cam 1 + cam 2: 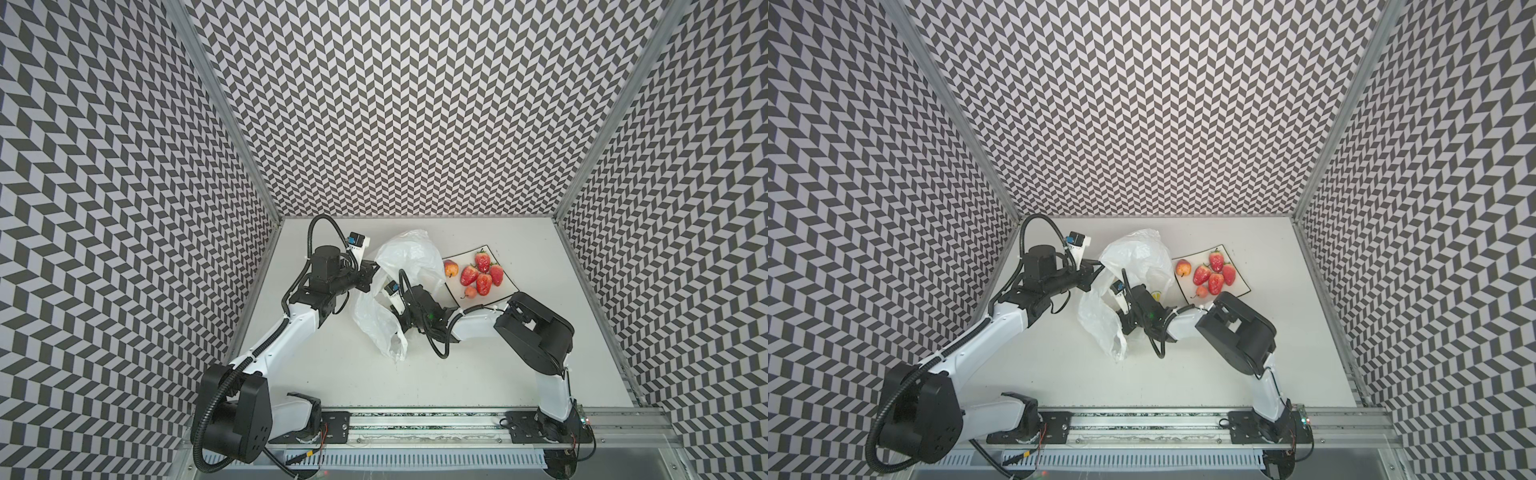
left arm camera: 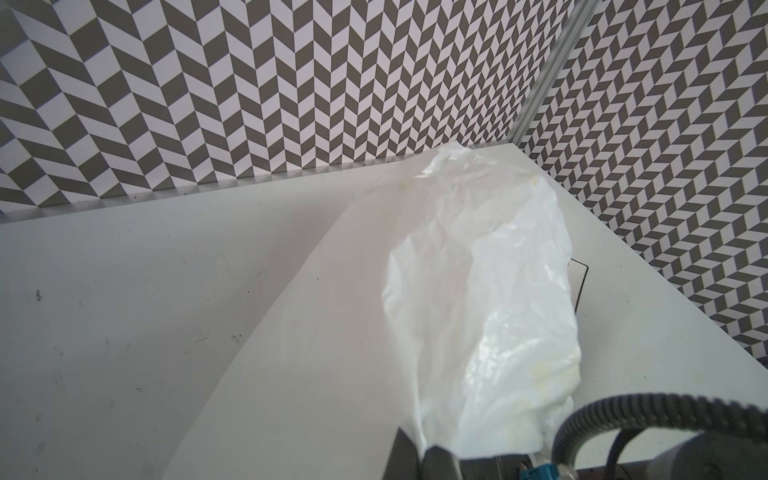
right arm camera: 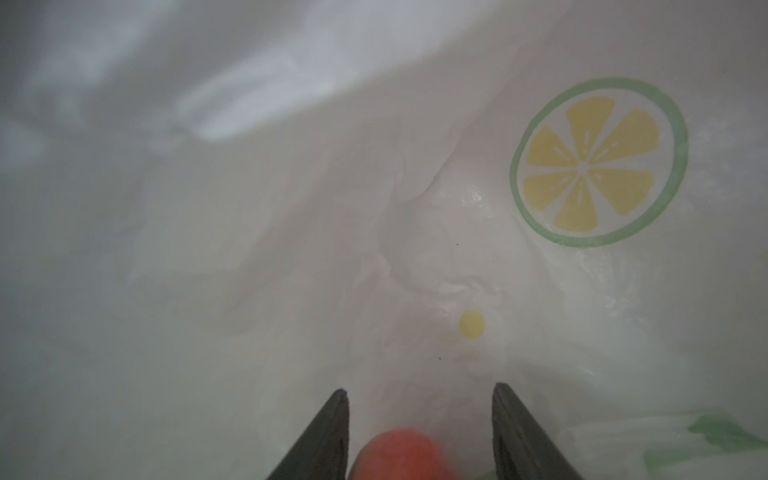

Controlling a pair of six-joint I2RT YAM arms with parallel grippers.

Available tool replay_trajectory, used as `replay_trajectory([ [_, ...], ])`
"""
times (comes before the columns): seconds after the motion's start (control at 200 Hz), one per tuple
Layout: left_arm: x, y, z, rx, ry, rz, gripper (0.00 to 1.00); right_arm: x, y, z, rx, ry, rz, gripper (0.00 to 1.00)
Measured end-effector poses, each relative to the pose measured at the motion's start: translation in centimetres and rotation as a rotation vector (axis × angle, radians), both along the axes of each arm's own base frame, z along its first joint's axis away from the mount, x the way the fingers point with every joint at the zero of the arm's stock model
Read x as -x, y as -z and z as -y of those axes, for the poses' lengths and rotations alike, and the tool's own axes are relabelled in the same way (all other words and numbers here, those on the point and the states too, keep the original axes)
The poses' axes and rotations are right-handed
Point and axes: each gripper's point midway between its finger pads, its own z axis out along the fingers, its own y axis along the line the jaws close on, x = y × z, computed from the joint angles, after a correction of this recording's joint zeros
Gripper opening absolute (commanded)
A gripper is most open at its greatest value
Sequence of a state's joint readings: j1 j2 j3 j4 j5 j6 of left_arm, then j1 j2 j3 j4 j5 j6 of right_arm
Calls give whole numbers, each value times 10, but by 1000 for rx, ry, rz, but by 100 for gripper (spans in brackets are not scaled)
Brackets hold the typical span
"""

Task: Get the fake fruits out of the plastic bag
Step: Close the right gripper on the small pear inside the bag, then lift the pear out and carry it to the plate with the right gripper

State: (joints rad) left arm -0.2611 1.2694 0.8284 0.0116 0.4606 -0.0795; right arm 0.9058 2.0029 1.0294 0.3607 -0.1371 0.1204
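The plastic bag (image 1: 409,257) (image 1: 1133,257) lies crumpled at mid-table, its upper edge lifted. My left gripper (image 1: 372,272) (image 2: 419,457) is shut on that edge of the bag (image 2: 478,291). My right arm reaches into the bag from the right, and its fingers are hidden in both top views. Inside the bag, my right gripper (image 3: 419,392) stands open around a small red-orange fake fruit (image 3: 401,455); the fruit is against one finger with a gap at the other. Several strawberries (image 1: 483,284), a peach-like fruit (image 1: 450,268) and a small round one (image 1: 470,293) lie on the plate.
A square white black-rimmed plate (image 1: 506,291) (image 1: 1237,286) sits right of the bag, close to my right forearm. A lemon-slice print (image 3: 598,162) marks the bag wall. Patterned walls close the back and both sides; a rail runs along the front edge.
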Motion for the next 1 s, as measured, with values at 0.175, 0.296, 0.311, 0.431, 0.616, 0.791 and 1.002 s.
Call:
replay_trajectory([
  [0.175, 0, 0, 0, 0, 0, 0, 0, 5, 5, 0, 16, -16, -11, 47],
  [0.296, 0, 0, 0, 0, 0, 0, 0, 6, 11, -1, 27, -24, -11, 39],
  [0.311, 0, 0, 0, 0, 0, 0, 0, 5, 11, -2, 26, -23, -10, 37],
  [0.431, 0, 0, 0, -1, -2, 0, 0, 4, 10, -5, 24, -27, -2, 25],
  [0.616, -2, 1, -2, -7, -15, 2, 0, 3, 9, -3, 31, -19, 7, 12],
  [0.791, -7, 1, -10, -32, -62, 13, 0, 11, -13, 11, 13, -1, 22, 10],
  [1.002, -16, 7, -31, -80, -157, 14, 0, 29, -96, 43, -154, 56, 110, 9],
])
